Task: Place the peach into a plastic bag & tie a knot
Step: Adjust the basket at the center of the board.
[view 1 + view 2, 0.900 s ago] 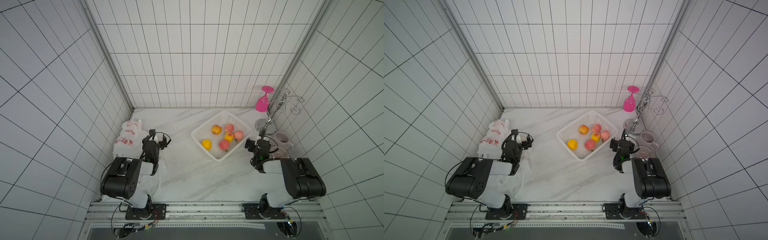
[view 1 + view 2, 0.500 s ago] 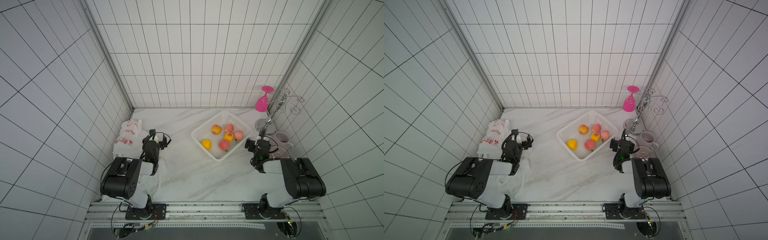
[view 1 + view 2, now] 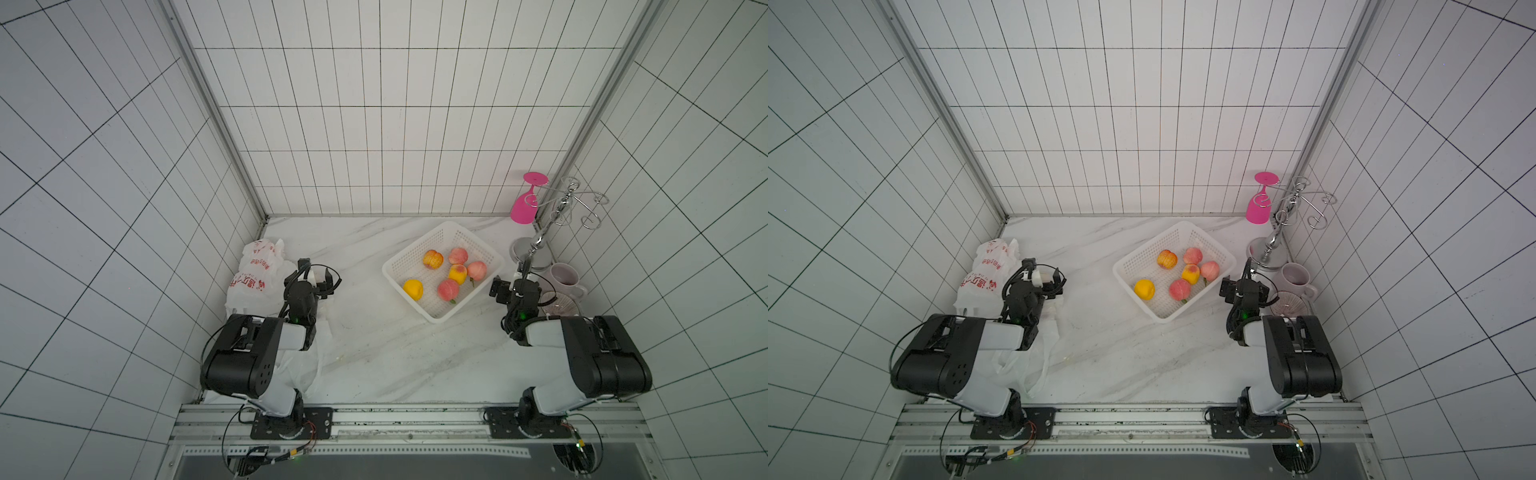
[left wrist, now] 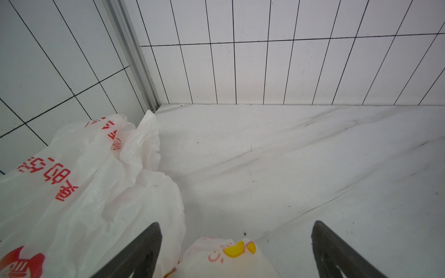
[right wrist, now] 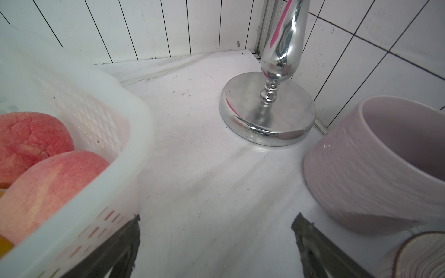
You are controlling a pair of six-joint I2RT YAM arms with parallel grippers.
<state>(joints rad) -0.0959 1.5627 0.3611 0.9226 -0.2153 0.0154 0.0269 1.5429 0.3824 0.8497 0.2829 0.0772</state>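
The counter point(image 3: 374, 340) is wide, and the things of the task lie at opposite sides of it. The fruit must therefore cross the whole middle, and a weak hold may let it drop and roll on the smooth marble toward the front edge.

The plastic bag point(image 3: 253, 272) lies crumpled at the left edge, against the wall, and I can see no open mouth. The film looks thin and slippery. A claw may pinch both layers together or drag the whole heap, and then there is no opening for the fruit. More white film point(image 3: 1034, 365) spreads under the left arm near the front left corner and could catch on it.

The basket point(image 3: 415, 249) stands toward the back right corner, turned diagonally. It looks light, so a push on its rim could slide or tip it.

The metal stand point(image 5: 267, 118) and the mug point(image 5: 375, 168) are just beside the right gripper point(image 5: 216, 216). Its jaws are spread wide with nothing between them, low beside the basket wall, and a careless swing could knock these two over.

The peach point(image 3: 476, 270) nearest to this claw touches other fruits in the basket, so the fingers may squeeze two, or take the yellow one by mistake.

The left gripper point(image 4: 237, 223) is also spread wide and empty, above a small printed bag point(image 4: 228, 257)
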